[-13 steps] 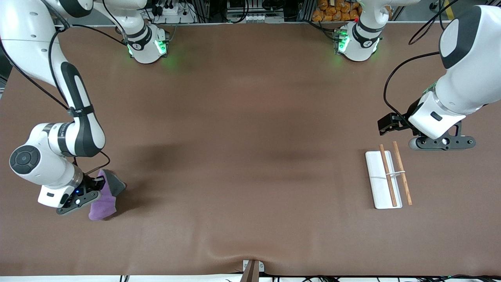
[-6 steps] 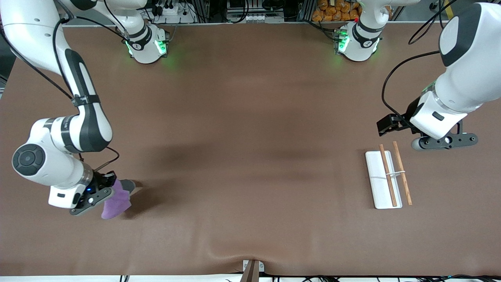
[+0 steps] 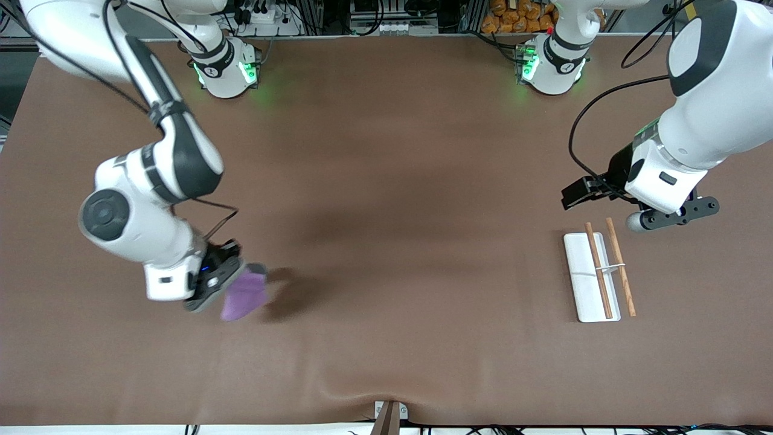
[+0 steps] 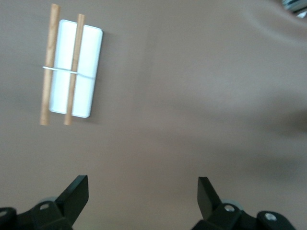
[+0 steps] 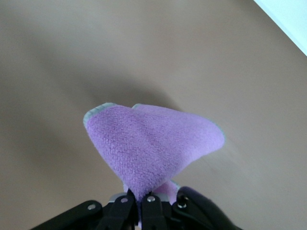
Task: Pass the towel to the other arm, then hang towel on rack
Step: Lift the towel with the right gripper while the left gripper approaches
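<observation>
Towel (image 3: 243,295) pinched aloft in right tool (image 5: 148,201), left tool (image 4: 142,194) spread wide above table (image 3: 386,181) — near rack (image 3: 590,278)

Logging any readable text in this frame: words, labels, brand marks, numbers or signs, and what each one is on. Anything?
None can be read.
Purple towel, held in the right gripper: no tag or print shows.
Rack: plain white base and bare wooden rods, no marking.
Left gripper, open above the table near the rack: no lettering shows.
Arm bases by the green lights: small dark marks, too small to read.
</observation>
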Available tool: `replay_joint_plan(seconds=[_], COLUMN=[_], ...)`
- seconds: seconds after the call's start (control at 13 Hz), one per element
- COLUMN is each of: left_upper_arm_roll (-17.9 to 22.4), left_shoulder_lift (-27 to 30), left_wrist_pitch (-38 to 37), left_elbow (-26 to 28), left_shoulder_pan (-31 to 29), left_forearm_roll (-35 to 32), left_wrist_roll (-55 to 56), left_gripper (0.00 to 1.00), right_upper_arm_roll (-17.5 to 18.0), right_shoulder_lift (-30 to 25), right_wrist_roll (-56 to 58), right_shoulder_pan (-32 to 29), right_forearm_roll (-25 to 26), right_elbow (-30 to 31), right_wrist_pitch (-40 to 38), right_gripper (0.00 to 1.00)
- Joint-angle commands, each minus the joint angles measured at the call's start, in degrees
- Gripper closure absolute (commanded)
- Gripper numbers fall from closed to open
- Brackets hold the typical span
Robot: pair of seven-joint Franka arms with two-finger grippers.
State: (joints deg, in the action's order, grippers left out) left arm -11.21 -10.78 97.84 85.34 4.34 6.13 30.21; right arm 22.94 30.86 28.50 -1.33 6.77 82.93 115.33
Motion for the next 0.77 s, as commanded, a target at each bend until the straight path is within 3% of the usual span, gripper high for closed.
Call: replay_joint_plan(seconds=[0.0, 0.38, 0.54, 0.69], left_upper_arm_roll=[0.0, -0.1, 0.0, -0.1], left_shoulder_lift=[-1.4, -5.2, -6.7, -7.3], left_wrist_pitch=[3.1, 9.5, 9.9, 11.0], left_elbow=[-0.1, -0.2, -0.3, -0.3], left_shoulder_pan=[0.9, 5.3, 7.4, 9.0], left_forearm_roll=[3.0, 4.0, 5.0, 5.2], left_wrist_roll=[6.2, 19.9, 27.4, 33.0], left_gripper=[0.0, 0.0, 0.0, 0.0], right_upper_arm_roll=[5.9, 7.1, 7.3, 7.2], right_shoulder_lift=[-0.9, -0.2, 0.2, 1.6], right_wrist_roll=[0.1, -0.8, -5.7, -8.7], right_shoulder_pan=[0.3, 10.9, 15.9, 19.5], right_forearm_roll=[-0.1, -1.7, -8.0, -8.6], right_elbow=[0.0, -0.3, -1.4, -3.1], right_wrist_pitch=[-1.1, -0.6, 0.1, 2.6], right_gripper=[1.0, 1.0, 1.0, 1.0])
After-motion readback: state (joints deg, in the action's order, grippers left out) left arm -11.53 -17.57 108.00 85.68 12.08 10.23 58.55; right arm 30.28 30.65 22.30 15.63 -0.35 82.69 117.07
